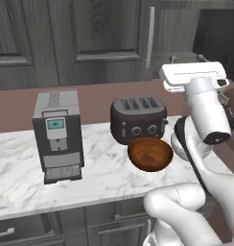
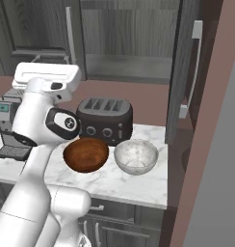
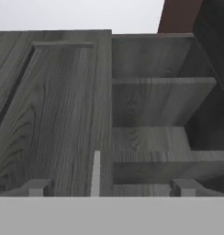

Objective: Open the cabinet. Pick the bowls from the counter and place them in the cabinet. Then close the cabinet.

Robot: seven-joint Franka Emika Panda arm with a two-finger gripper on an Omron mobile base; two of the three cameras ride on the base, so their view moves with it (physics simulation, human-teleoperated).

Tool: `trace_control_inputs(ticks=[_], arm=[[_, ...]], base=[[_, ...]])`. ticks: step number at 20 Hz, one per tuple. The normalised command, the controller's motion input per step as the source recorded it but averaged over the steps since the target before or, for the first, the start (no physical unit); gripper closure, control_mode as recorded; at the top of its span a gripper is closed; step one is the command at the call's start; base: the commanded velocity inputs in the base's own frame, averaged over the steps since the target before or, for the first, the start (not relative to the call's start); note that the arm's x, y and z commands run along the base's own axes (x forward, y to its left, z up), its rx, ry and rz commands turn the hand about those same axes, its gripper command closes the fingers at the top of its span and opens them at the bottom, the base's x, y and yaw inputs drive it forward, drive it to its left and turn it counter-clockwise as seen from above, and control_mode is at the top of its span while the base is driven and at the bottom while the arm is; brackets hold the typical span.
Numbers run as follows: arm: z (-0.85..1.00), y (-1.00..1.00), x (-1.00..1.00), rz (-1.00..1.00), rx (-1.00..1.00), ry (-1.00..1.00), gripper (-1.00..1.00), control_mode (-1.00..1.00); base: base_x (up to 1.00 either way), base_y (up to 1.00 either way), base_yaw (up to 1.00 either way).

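The cabinet (image 3: 54, 114) is dark grey wood grain. Its left door is closed, and that door's silver bar handle (image 3: 95, 172) rises between my fingertips. The right door (image 2: 184, 72) stands swung out, baring the shelves (image 3: 150, 105) inside. My gripper (image 3: 111, 188) is open and holds nothing; it faces the cabinet from a short distance, raised above the counter. On the counter (image 2: 138, 185), in front of the toaster, the reddish-brown bowl (image 2: 85, 154) (image 1: 150, 153) sits beside the pale grey-white bowl (image 2: 136, 157).
A black toaster (image 1: 138, 120) stands behind the bowls. A grey coffee machine (image 1: 56, 134) is further left on the marble counter. The open door (image 2: 184, 72) juts out over the counter's right end, beside a brown wall (image 2: 206, 144). Drawer fronts run below the counter edge.
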Motion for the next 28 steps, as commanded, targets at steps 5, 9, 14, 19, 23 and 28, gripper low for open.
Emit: trace_control_inputs(ticks=[5,9,14,19,23,28], arm=[[-0.03,0.22,0.3,0.17,0.01,-0.02,-1.0,-1.0],[0.0,0.05,0.34,0.06,0.0,0.0,-1.0,-1.0],[-0.05,0.0,0.4,-0.01,0.0,0.0,-1.0,-1.0],[-0.06,0.0,0.46,-0.04,0.0,0.01,-1.0,-1.0],[-0.01,0.0,0.48,0.0,0.0,0.0,-1.0,-1.0],[0.0,0.0,0.5,0.0,0.0,0.0,-1.0,-1.0]], base=[[0.0,0.0,0.0],[0.0,0.0,0.0],[0.0,0.0,0.0],[0.0,0.0,0.0],[0.0,0.0,0.0],[0.0,0.0,0.0]])
